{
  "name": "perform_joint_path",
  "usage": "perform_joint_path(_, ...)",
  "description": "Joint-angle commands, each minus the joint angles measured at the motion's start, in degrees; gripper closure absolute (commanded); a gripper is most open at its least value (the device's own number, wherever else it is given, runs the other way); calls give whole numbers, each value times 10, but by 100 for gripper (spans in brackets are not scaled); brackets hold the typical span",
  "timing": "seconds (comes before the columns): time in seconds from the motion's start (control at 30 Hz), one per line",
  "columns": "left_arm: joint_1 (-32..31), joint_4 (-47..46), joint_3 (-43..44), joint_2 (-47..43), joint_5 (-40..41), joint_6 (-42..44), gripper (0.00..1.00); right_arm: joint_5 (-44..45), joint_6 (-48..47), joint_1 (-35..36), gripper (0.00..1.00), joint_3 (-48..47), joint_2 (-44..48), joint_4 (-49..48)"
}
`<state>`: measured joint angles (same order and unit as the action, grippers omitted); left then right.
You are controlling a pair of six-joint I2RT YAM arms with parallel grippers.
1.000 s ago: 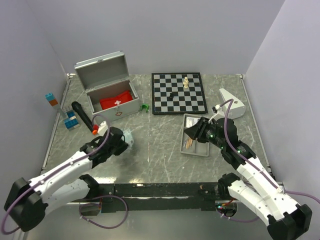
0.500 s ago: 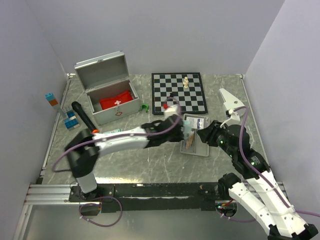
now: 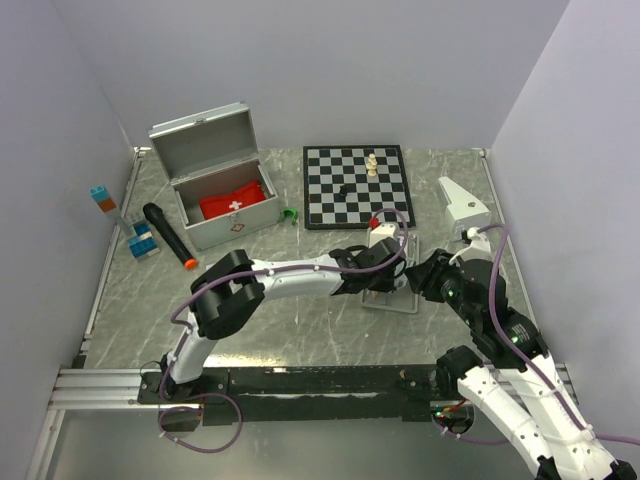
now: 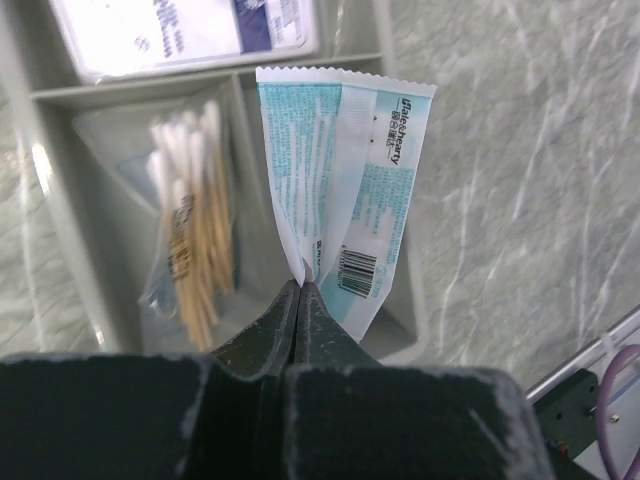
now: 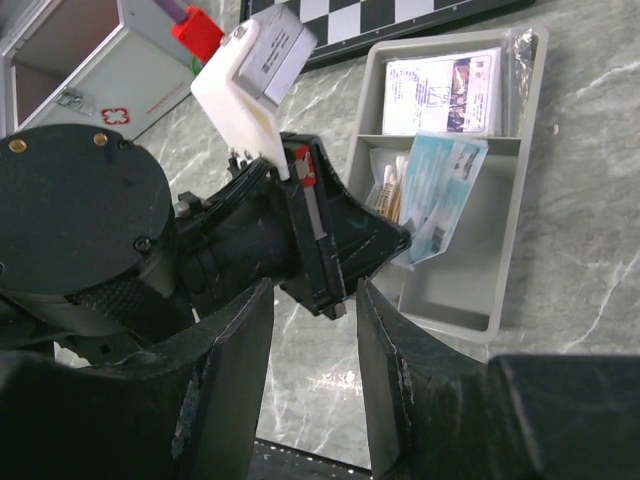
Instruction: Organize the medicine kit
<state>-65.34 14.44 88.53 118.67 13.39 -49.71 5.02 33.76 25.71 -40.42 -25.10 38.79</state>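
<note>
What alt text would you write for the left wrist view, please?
The left gripper, shut, pinches the bottom edge of a blue-and-white sachet above a shallow grey tray on a marbled table. In the tray lie a bag of wooden cotton swabs and, one compartment further, a white printed packet.

Bright, even, diffuse light; soft shadows on the counter (image 3: 300, 310). The sachet (image 4: 340, 190) print is sharp; the left claw (image 4: 301, 284) base is blurred.

Silver metal medicine kit (image 3: 205, 150) with dull sheen, soft red cloth pouch (image 3: 232, 205) inside, smooth grey marbled worktop (image 3: 300, 320), matt grey plastic tray (image 4: 130, 88), creased glossy paper sachet (image 4: 345, 180), wooden-stemmed cotton swabs (image 4: 195, 240) in clear film, matt black left tool (image 4: 300, 288)
</note>
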Motion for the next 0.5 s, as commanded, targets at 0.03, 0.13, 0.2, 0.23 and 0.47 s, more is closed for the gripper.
perform_joint_path(0.03, -6, -13, 46, 23, 2, -4, 99, 17, 2, -3, 54, -3, 23, 10)
perform_joint_path(0.13, -7, 1, 54, 34, 6, -23, 99, 24, -4, -3, 54, -6, 23, 14)
perform_joint_path(0.2, -7, 8, 53, 36, 8, -35, 97, 28, -7, -3, 54, -7, 23, 16)
perform_joint_path(0.23, -7, 10, 50, 33, 7, -40, 94, 31, -7, -3, 54, -6, 23, 16)
perform_joint_path(0.47, -8, -24, 16, 3, -20, -24, 58, 32, -4, -3, 54, 4, 10, 4)
